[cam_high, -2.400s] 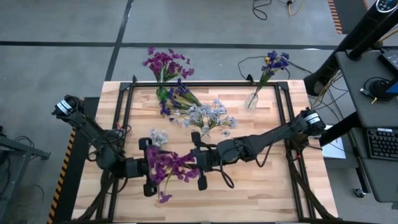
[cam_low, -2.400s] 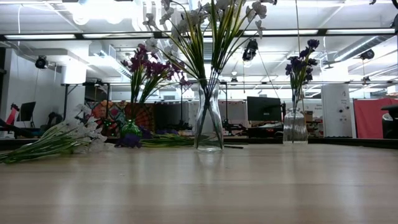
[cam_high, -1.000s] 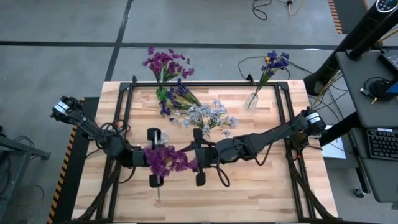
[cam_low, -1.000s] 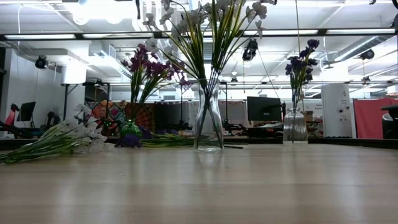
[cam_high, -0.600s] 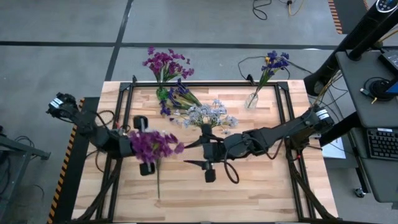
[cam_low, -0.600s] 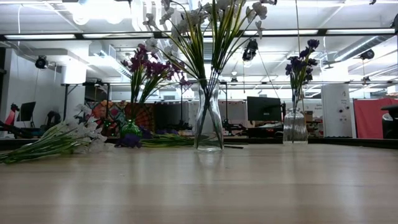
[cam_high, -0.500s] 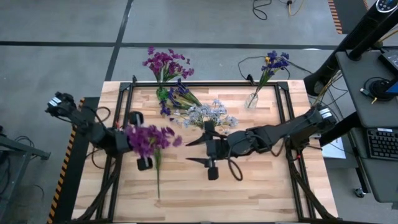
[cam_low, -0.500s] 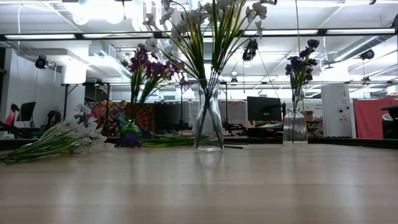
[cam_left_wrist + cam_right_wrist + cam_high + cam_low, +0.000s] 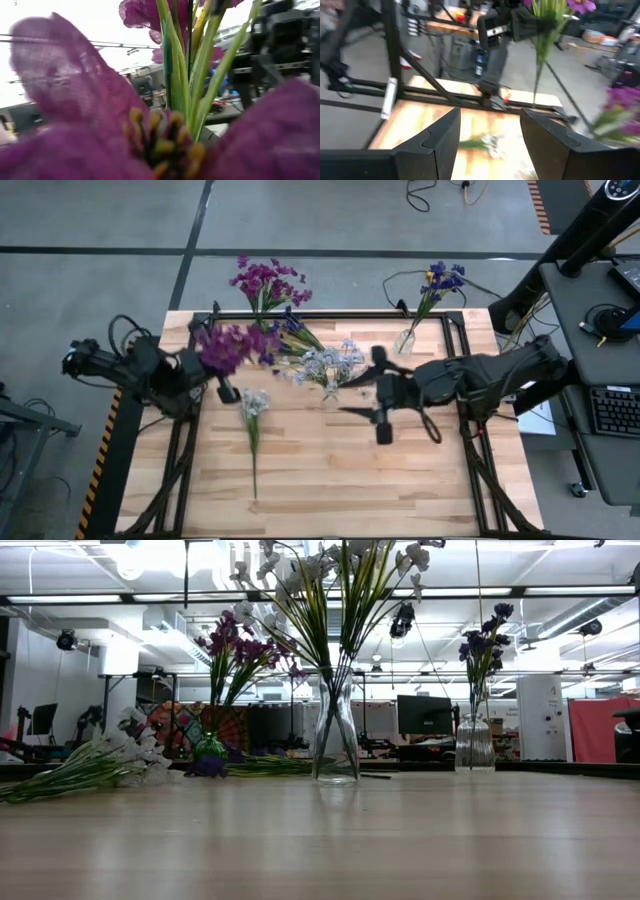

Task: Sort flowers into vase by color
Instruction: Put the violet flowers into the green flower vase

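Your left gripper [image 9: 205, 370] is at the table's [image 9: 420, 480] far-left, clamped tight on a magenta spray [image 9: 228, 345], blossoms up above the left rail. Left wrist cam is filled w/ magenta petals [image 9: 75, 115] and green stems [image 9: 192, 75].

Right gripper [image 9: 380, 405] sits right of centre, above the wood, fingers [image 9: 440, 137] apart, nothing between them. From its wrist cam you see the left arm across the table holding the spray's stem [image 9: 540, 55].

One pale spray [image 9: 252, 420] lies flat on the table, left of centre, head toward the far side, stem running near.

Far side: green vase [image 9: 210, 745] at far-left w/ magenta flowers [image 9: 235, 645]; clear vase [image 9: 335, 735] at far-centre w/ white-lavender flowers [image 9: 330, 570]; small clear vase [image 9: 474, 745] at far-right w/ blue-violet flowers [image 9: 487, 635]. More blue-violet sprays [image 9: 290, 330] lie by the green vase; can't tell if they touch it.
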You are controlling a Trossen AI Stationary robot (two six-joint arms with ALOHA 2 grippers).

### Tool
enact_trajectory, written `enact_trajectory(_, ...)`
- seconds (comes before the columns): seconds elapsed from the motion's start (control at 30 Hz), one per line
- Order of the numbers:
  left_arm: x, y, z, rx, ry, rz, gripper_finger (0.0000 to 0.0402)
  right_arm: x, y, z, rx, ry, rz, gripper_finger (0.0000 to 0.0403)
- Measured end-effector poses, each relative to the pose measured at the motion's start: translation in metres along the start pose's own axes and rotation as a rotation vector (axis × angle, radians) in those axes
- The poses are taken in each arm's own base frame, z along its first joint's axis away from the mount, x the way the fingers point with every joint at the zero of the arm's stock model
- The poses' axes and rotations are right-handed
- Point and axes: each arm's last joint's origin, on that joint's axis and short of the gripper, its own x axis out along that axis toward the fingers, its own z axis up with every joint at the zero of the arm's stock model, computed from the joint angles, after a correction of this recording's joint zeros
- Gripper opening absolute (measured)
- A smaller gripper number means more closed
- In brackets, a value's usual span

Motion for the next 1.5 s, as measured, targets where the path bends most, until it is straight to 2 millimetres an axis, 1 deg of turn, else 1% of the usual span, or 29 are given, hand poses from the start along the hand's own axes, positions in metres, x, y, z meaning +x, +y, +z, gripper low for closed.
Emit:
enact_trajectory(0.1, 0.001, 0.018, -0.004, 0.003, -0.001, 0.024, 0.0005, -0.014, -0.010, 0.001, -0.015, 0.018, -0.042, 0.0199)
enact_trajectory(0.2, 0.002, 0.036, -0.010, 0.009, 0.014, 0.038, 0.0005, -0.020, -0.022, 0.000, -0.014, 0.043, -0.059, 0.0199)
enact_trajectory(0.3, 0.002, 0.052, -0.019, 0.033, 0.075, 0.079, 0.0005, -0.019, -0.034, -0.007, -0.029, 0.095, -0.096, 0.0199)
enact_trajectory(0.4, 0.005, 0.065, -0.028, 0.016, 0.100, 0.039, 0.0005, -0.015, -0.048, -0.014, -0.035, 0.142, -0.110, 0.0199)
enact_trajectory(0.5, 0.013, 0.079, -0.037, -0.018, 0.104, -0.008, 0.0005, -0.010, -0.064, -0.020, -0.024, 0.156, -0.078, 0.0199)
enact_trajectory(0.57, 0.019, 0.089, -0.045, -0.019, 0.128, -0.003, 0.0005, -0.007, -0.075, -0.023, -0.023, 0.160, -0.072, 0.0199)
enact_trajectory(0.67, 0.029, 0.104, -0.057, -0.026, 0.148, 0.002, 0.0005, -0.006, -0.091, -0.028, -0.020, 0.178, -0.121, 0.0199)
enact_trajectory(0.73, 0.035, 0.114, -0.066, -0.031, 0.130, -0.024, 0.0005, -0.006, -0.101, -0.030, -0.019, 0.188, -0.153, 0.0199)
enact_trajectory(0.83, 0.041, 0.130, -0.077, -0.035, 0.107, -0.033, 0.0005, -0.006, -0.111, -0.033, -0.018, 0.199, -0.187, 0.0199)
enact_trajectory(0.97, 0.043, 0.147, -0.095, -0.035, 0.100, -0.022, 0.0005, -0.005, -0.119, -0.038, -0.010, 0.216, -0.209, 0.0199)
enact_trajectory(1.1, 0.041, 0.153, -0.115, -0.066, 0.063, -0.045, 0.0005, -0.001, -0.119, -0.047, 0.010, 0.227, -0.144, 0.0199)
enact_trajectory(1.2, 0.035, 0.151, -0.128, -0.080, 0.027, -0.045, 0.0005, 0.002, -0.116, -0.056, 0.019, 0.238, -0.075, 0.0199)
enact_trajectory(1.27, 0.030, 0.148, -0.137, -0.082, 0.009, -0.045, 0.0005, 0.003, -0.115, -0.061, 0.035, 0.251, -0.061, 0.0199)
enact_trajectory(1.4, 0.017, 0.140, -0.143, -0.082, -0.046, -0.044, 0.0005, 0.000, -0.113, -0.068, 0.046, 0.262, -0.063, 0.0199)
enact_trajectory(1.5, 0.011, 0.136, -0.152, -0.069, -0.047, -0.029, 0.0005, -0.006, -0.113, -0.070, 0.041, 0.256, -0.066, 0.0199)
